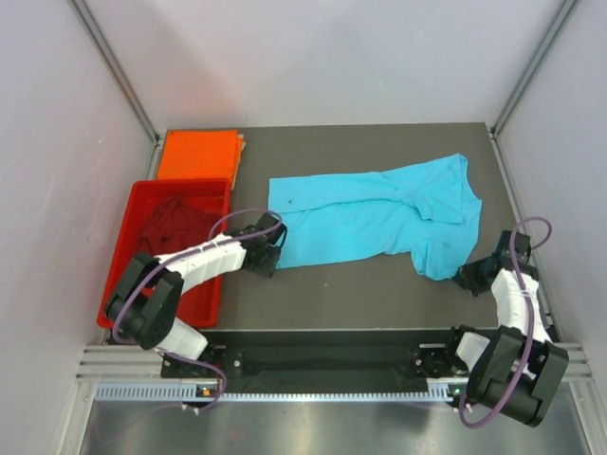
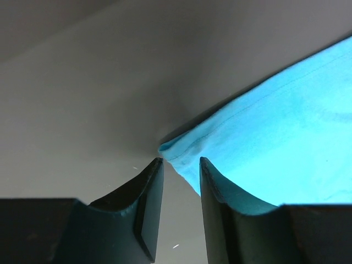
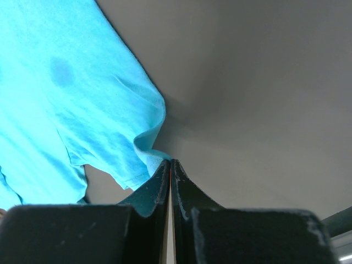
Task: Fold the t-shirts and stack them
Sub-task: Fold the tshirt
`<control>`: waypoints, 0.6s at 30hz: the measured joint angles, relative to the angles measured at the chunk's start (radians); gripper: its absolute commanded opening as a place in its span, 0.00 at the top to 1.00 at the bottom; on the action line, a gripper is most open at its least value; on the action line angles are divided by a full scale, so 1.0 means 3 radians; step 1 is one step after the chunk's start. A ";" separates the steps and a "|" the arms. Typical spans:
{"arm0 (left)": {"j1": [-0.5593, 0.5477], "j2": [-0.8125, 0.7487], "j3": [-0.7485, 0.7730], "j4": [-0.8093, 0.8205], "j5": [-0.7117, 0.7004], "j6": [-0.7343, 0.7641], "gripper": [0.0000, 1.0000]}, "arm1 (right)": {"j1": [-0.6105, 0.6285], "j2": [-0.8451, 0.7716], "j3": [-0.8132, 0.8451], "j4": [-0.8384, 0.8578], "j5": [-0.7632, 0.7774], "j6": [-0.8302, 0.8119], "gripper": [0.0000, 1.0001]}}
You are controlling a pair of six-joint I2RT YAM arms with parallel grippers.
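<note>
Dark table [image 1: 360, 294]: both arms reach low, left tool [image 2: 180, 160] parted at turquoise shirt [image 1: 379, 213], right tool [image 3: 170, 161] together.

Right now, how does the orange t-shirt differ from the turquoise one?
The orange t-shirt is folded into a neat rectangle; the turquoise t-shirt lies spread out. The orange sits at the far left corner behind the red tray; the turquoise spans the middle. The left gripper and right gripper are at the turquoise one's edge, neither near the orange. Both lie on the table.
</note>
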 measured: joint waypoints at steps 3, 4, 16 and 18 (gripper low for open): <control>-0.0013 0.0019 0.0000 -0.0036 0.0000 -0.0048 0.63 | 0.0000 -0.0015 0.0003 -0.0008 0.0023 0.0001 1.00; -0.0014 0.0034 0.0000 -0.0038 0.0001 -0.0056 0.64 | 0.0000 -0.0025 0.0003 -0.0015 0.0031 0.0001 1.00; -0.0025 0.0240 0.0099 -0.0027 0.0010 -0.0139 1.00 | -0.0001 -0.0167 0.0116 -0.0099 0.0148 0.0000 1.00; -0.0027 0.0238 0.0089 -0.0009 0.0004 -0.0131 1.00 | -0.0001 -0.0174 0.0168 -0.0163 0.0186 -0.0018 1.00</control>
